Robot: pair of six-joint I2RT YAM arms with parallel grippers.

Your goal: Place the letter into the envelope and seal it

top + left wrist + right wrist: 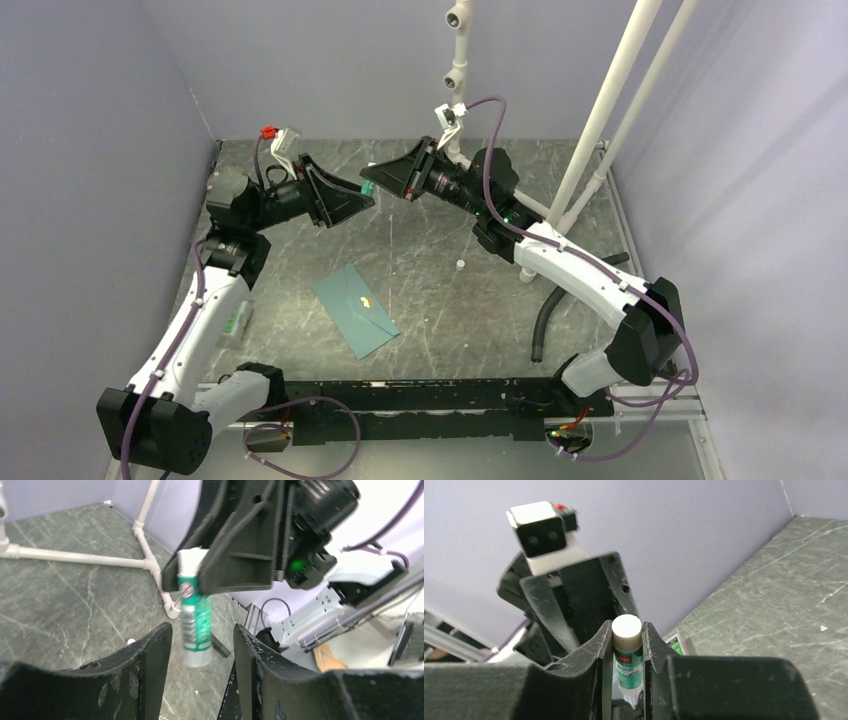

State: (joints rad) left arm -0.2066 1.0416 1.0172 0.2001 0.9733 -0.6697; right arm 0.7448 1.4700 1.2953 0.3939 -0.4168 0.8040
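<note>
Two arms stand at one table (pixel 450 320) — a left arm (pixel 190 330) and a right arm (pixel 585 268) — with two grippers, the left gripper (pixel 202 632) and the right gripper (pixel 627 630), and two wrist cameras (pixel 285 140). There is one envelope (pixel 355 310) with one gold mark (pixel 366 301), one glue stick (pixel 627 665), one green-and-white packet (pixel 236 322), one black hose (pixel 545 320), one small white speck (pixel 460 264) and three white pipes (pixel 610 100) rising at the back: two slanted, one upright.

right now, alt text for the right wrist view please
The right claw grips a green-and-white glue stick, white end toward the camera. Behind it, the left arm's camera against a lilac wall; dark marbled table at right.
</note>
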